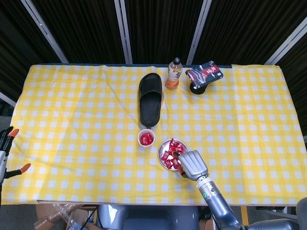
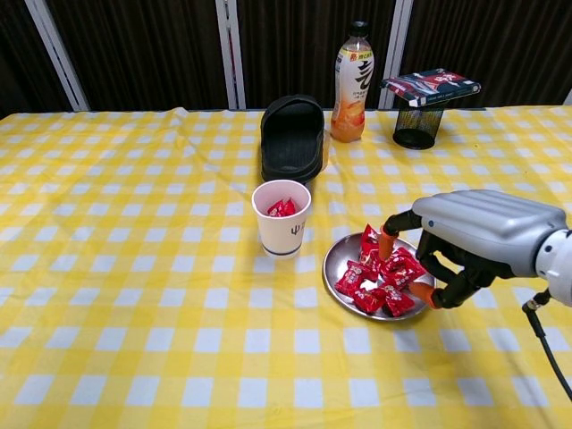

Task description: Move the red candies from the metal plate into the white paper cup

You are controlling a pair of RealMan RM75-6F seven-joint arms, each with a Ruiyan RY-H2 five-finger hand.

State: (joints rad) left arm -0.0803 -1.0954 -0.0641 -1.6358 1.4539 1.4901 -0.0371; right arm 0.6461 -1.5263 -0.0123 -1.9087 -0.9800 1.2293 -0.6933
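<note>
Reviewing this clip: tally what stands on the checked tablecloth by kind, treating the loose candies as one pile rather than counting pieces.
White paper cup: 1
Metal plate: 1
Pile of red candies: 1
Black slipper: 1
Drink bottle: 1
Black mesh holder: 1
Red packet on that holder: 1
Total: 7

The right hand, grey metal with orange-tipped fingers, reached in from the lower right of the chest view, palm down, fingers curved and apart. The left hand was out of sight.
</note>
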